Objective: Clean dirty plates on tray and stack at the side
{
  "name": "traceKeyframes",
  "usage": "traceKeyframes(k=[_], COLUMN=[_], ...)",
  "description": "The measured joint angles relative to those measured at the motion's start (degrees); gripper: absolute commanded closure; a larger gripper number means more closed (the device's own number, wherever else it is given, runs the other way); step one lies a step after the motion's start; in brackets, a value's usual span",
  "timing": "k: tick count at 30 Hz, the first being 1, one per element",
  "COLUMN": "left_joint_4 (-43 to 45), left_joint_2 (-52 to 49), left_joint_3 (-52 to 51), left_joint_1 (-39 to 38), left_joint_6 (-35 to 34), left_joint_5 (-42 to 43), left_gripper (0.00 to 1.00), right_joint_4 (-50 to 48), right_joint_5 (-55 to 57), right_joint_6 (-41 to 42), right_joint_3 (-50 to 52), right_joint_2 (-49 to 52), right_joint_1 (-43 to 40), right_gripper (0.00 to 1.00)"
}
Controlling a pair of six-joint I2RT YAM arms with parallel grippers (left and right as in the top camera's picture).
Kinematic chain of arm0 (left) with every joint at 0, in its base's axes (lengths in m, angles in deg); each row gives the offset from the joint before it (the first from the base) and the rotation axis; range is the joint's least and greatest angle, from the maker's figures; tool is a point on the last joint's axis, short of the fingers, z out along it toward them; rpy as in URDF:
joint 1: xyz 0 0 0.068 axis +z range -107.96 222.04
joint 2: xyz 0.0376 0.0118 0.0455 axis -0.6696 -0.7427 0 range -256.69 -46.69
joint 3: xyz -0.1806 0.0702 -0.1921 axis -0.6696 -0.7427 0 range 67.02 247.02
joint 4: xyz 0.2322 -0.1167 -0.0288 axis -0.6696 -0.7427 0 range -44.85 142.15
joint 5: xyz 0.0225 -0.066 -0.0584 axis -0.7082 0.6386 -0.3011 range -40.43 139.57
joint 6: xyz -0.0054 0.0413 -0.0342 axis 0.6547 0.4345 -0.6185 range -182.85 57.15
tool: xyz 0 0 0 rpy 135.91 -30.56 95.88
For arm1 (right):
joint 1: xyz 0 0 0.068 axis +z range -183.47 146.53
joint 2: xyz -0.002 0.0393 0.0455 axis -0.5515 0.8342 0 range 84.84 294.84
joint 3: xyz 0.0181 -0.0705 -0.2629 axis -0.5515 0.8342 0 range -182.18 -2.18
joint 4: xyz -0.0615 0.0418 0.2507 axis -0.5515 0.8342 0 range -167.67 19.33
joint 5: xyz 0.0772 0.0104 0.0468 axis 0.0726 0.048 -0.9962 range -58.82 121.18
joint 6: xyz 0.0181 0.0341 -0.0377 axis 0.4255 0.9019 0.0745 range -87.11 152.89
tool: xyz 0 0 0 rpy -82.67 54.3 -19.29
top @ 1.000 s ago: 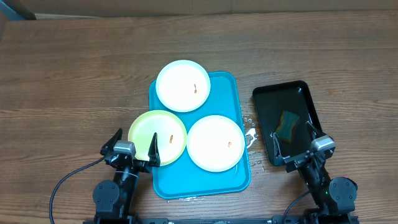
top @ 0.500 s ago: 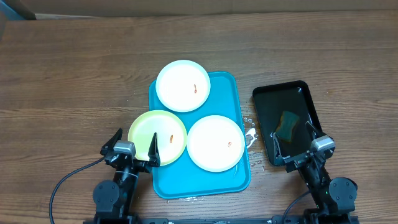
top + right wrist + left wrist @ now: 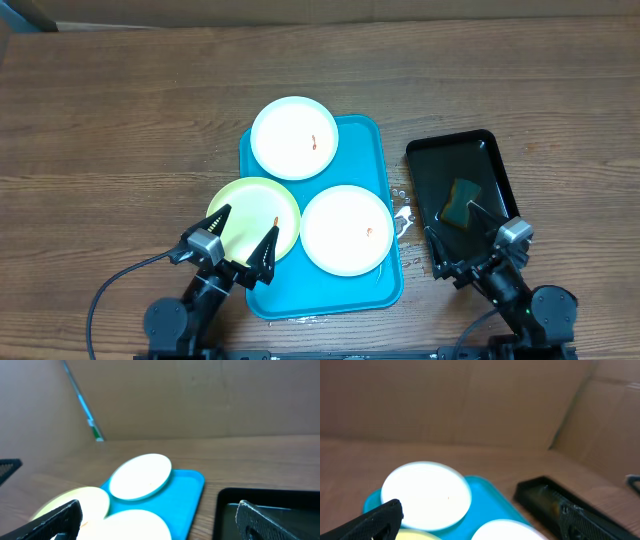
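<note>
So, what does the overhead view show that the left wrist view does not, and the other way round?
Only overhead: the water drops between the turquoise tray and the black tray, the black cable on the table, and the sponge clearly; from the wrist it is at most a blur. Only left wrist: the tall face of the cardboard backdrop. Both: the two trays, the far white plate and the open left gripper.

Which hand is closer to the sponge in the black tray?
Right. The right hand hovers open high above the black tray; the left hand is across the blue tray, over the yellow-green plate.
</note>
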Motion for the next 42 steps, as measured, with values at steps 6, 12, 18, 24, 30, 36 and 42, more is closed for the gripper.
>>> traceKeyframes(k=[6, 12, 18, 24, 30, 36, 42], left_joint_4=[-12.3, -39.9, -57.0, -62.2, -66.9, -71.2, -72.8], left_joint_2=[-6.1, -27.4, -44.8, -52.2, -53.8, -52.6, -52.5], left_joint_3=[22.9, 49.4, 64.1, 64.7, 64.7, 64.7, 64.7], left_joint_1=[0.0, 0.0, 0.0, 0.0, 0.0, 0.0, 0.0], left_joint_6=[0.9, 3.5, 5.0, 5.0, 9.8, 12.5, 12.8], left_joint_5=[2.4, 3.2, 3.9, 9.4, 11.5, 7.7, 4.9], left_gripper=[0.0, 0.0, 0.0, 0.01, 0.16, 0.15, 0.13], right_joint_4=[21.8, 46.8, 51.0, 54.4, 59.0, 57.6, 49.8], right_joint_5=[-1.4, 0.9, -0.5, -3.3, 5.2, 8.4, 16.5], right_joint_6=[0.1, -1.4, -1.9, -1.7, 4.2, 7.1, 12.3], right_joint_3=[-25.2, -53.4, -63.3, -63.2, -61.0, -54.8, -48.9], right_joint_2=[5.9, 27.3, 42.2, 50.6, 60.2, 69.8, 74.3], right_joint_1=[0.0, 0.0, 0.0, 0.0, 0.0, 1.7, 7.2], right_gripper=[0.0, 0.0, 0.0, 0.0, 0.09, 0.19, 0.37])
